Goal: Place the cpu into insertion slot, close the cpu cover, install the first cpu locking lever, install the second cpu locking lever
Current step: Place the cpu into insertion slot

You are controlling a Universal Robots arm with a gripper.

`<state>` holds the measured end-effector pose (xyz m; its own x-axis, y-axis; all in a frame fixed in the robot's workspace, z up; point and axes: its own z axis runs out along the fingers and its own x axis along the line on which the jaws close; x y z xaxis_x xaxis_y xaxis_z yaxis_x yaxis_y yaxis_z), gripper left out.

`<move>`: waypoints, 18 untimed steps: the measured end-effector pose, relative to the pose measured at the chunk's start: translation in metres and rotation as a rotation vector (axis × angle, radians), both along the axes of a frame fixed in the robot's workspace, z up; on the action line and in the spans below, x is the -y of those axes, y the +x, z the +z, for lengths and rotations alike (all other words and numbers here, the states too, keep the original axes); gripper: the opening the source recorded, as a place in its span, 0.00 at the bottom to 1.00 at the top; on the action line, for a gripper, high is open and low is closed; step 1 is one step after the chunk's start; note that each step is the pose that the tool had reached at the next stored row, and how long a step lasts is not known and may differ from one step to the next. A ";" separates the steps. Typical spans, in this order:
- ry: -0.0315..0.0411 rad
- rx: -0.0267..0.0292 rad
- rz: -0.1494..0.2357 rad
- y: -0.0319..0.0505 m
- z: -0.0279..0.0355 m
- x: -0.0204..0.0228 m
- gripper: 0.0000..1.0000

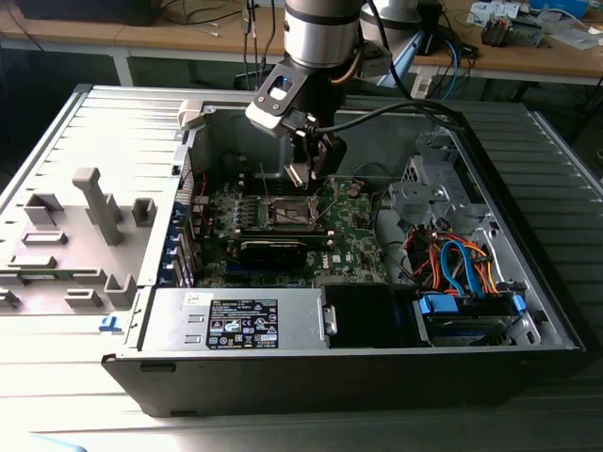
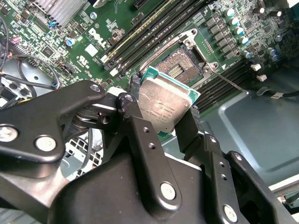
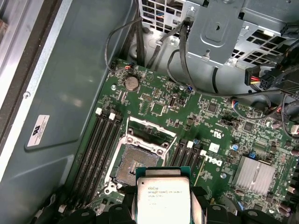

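Your gripper [image 2: 162,111] pinches the chip [image 3: 163,198] tight, near the open socket [image 3: 134,161]. Hold the chip flat, line up its corners with the socket, and go down slowly.

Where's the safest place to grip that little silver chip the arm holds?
By two opposite edges, as the gripper does now: the cpu is thin, flat and square, so fingers pinching its rim from either side leave its metal face bare.
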<state>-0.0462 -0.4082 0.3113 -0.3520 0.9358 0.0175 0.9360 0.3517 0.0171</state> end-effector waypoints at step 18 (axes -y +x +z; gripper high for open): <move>0.0000 0.0000 -0.012 0.0000 -0.0002 0.0000 0.55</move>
<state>-0.0462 -0.4082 0.3111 -0.3407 0.9400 0.0175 0.9401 0.3404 0.0171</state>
